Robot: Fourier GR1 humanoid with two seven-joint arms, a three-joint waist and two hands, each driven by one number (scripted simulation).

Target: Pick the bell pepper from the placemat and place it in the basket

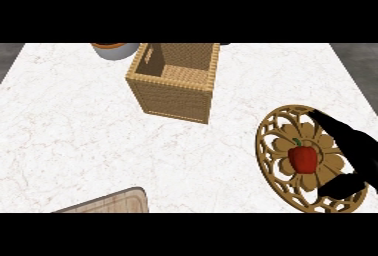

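A red bell pepper [303, 158] with a green stem lies at the centre of a round, carved wooden placemat [279, 134] at the right of the counter. My right hand [356, 148] hovers over the placemat's right side, open: its fingers stretch past the pepper's far side and its thumb [341, 185] reaches under the near side, with the pepper in the gap between them and no visible contact. A tall woven basket [176, 95] stands upright at the back centre, well left of the pepper. My left hand is out of view.
A grey pot [115, 50] with an orange-brown rim sits at the back edge, just left of the basket. The corner of a wooden cutting board [111, 203] shows at the lower left. White marble counter lies between the basket and the placemat.
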